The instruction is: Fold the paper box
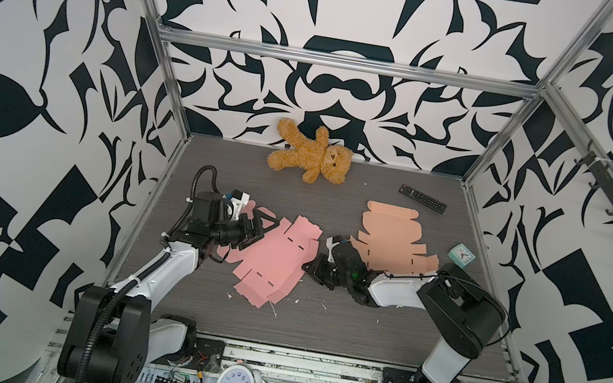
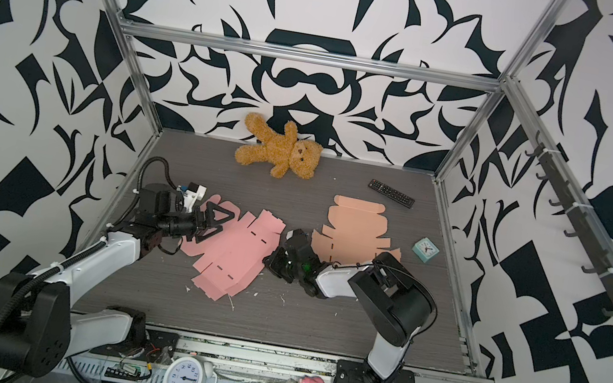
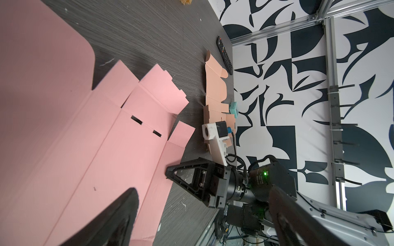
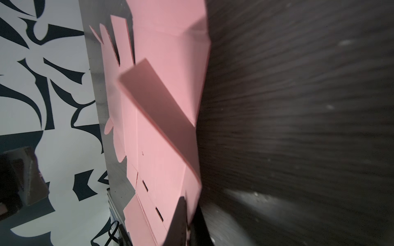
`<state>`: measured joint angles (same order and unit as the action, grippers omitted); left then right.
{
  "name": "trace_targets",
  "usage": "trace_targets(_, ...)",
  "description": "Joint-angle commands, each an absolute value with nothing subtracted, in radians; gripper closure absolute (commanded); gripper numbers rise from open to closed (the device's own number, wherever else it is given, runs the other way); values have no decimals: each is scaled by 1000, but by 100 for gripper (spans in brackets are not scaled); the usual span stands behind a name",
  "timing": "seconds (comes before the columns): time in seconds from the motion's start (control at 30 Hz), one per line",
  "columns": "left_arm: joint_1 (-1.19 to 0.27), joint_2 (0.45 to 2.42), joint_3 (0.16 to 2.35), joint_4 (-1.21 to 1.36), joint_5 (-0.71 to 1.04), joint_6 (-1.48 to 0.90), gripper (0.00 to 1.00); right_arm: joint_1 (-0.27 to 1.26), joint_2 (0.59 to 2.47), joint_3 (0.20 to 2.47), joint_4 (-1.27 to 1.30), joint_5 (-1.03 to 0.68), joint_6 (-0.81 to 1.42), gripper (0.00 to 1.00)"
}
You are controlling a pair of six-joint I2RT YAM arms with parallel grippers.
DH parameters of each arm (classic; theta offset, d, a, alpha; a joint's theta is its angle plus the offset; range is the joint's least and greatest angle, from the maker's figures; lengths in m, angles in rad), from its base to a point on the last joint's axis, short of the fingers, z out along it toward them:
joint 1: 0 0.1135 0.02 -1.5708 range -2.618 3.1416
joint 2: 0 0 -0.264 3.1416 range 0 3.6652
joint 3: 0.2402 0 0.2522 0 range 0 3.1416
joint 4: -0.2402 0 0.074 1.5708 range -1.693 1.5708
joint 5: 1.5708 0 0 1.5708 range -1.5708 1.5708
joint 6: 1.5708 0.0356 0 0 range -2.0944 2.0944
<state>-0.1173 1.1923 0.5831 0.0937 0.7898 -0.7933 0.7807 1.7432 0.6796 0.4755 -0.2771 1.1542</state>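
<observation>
The pink box blank (image 1: 276, 263), probably light and floppy except along its creases, is lying flat mid-frame on the surface (image 1: 358, 327), the right fingers (image 4: 181, 223) pinching its right edge flap, the left fingers (image 3: 115, 219) hovering wide open.

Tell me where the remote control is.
In both top views the remote control lies far back on the right of the table, just behind the peach cardboard, with the teddy bear to its left.
</observation>
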Motion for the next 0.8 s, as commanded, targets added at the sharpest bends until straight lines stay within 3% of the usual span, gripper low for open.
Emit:
trace_targets(0.0,-114,1204,578,129,813,-807,2,735,1677,715,236,-327,1005,93)
trace_targets(0.2,-113,1209,574,115,808,-790,2,592,1639,821,-47,-460,793,93)
trace_targets(0.4,-110,1193,583,91,792,-778,2,529,1737,1017,-267,-588,617,93)
trace_targets(0.77,-102,1177,607,62,794,-768,2,509,1865,1186,-385,-576,512,88)
